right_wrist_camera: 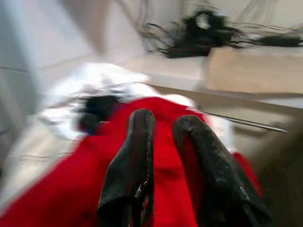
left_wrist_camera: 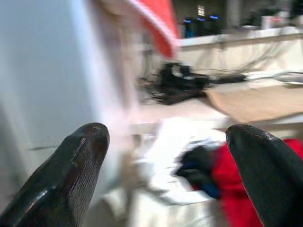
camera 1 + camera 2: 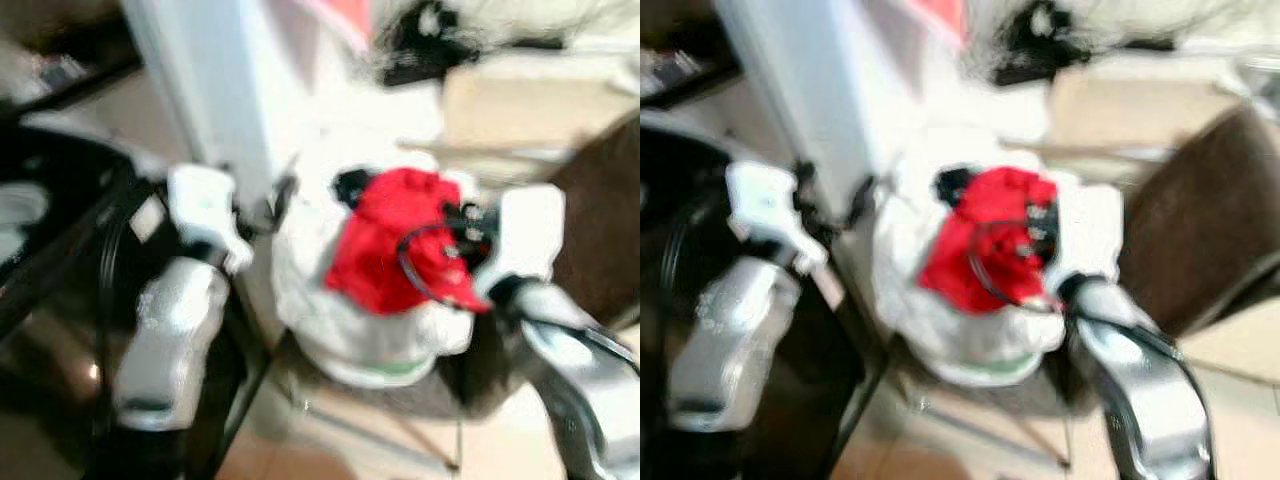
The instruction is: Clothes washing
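Clothes point(image 3: 400, 240), a red garment heaped on white laundry in a white bag point(image 3: 330, 320), sit straight ahead of me between both arms. My right gripper point(image 1: 163, 137) lies over the red cloth, fingers nearly together with a narrow gap, seemingly holding nothing. My left gripper point(image 2: 165, 161) hangs spread wide just beside the bag. Judged from this blurred moment, the right arm is nearer for lifting.
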### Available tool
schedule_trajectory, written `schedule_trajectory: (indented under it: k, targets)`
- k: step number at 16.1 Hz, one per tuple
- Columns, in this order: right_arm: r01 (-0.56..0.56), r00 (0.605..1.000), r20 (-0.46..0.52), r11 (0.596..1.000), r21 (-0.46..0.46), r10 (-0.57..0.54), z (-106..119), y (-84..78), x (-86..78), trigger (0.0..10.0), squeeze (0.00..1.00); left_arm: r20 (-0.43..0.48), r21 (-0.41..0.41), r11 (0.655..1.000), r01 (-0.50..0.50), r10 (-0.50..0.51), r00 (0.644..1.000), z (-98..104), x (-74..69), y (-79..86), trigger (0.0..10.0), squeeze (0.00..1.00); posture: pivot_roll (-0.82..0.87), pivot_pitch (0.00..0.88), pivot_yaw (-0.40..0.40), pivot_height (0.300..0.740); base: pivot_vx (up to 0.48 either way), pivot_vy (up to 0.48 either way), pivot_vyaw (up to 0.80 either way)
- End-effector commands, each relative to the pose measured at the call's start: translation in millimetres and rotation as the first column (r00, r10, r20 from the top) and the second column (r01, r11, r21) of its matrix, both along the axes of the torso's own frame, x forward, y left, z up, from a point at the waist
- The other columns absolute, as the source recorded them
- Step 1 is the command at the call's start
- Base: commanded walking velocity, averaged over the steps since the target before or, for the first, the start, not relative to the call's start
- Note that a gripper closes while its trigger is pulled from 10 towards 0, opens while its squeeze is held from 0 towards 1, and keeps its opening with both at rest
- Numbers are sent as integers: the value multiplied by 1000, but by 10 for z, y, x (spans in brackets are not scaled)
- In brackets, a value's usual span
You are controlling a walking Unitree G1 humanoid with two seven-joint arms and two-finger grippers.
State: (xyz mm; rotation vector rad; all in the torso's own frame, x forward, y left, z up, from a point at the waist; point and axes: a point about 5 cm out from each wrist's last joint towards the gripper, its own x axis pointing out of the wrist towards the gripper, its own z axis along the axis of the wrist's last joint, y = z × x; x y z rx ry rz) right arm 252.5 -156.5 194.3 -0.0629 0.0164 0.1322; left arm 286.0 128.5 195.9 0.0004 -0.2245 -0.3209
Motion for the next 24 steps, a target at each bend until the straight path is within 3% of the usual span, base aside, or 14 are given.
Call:
schedule_trajectory:
  k: [1,4,11,16,18,24]
  targets:
    - [-54,999,6,998,-27,54,41,65,-15,10000,0,7,16,999,-34,34,999,24,-13,80,10000,0,-149,15,99,740,0,0,0]
    - [-75,997,-4,994,-79,75,32,20,-12,10000,0,7,31,999,-30,29,1000,6,-16,61,10000,0,-147,16,89,740,0,0,0]
    - [-107,994,-19,981,-160,105,1,6,30,10000,0,-33,49,999,-6,7,999,-80,-53,-30,10000,0,-142,17,80,740,0,353,0]
    - [-112,994,-9,978,-174,112,16,-17,55,10000,0,-33,49,999,-3,5,999,-81,-62,-61,10000,0,-137,13,74,740,0,450,800]
    - [-74,997,12,989,-128,76,54,-69,77,10000,0,-9,86,996,-28,29,1000,-45,-60,-63,10000,0,-139,14,72,740,0,-240,0]
    - [-70,997,16,989,-129,73,53,-97,78,10000,0,-19,56,998,-28,29,999,-31,-53,-108,10000,0,-140,14,75,740,0,-160,0]
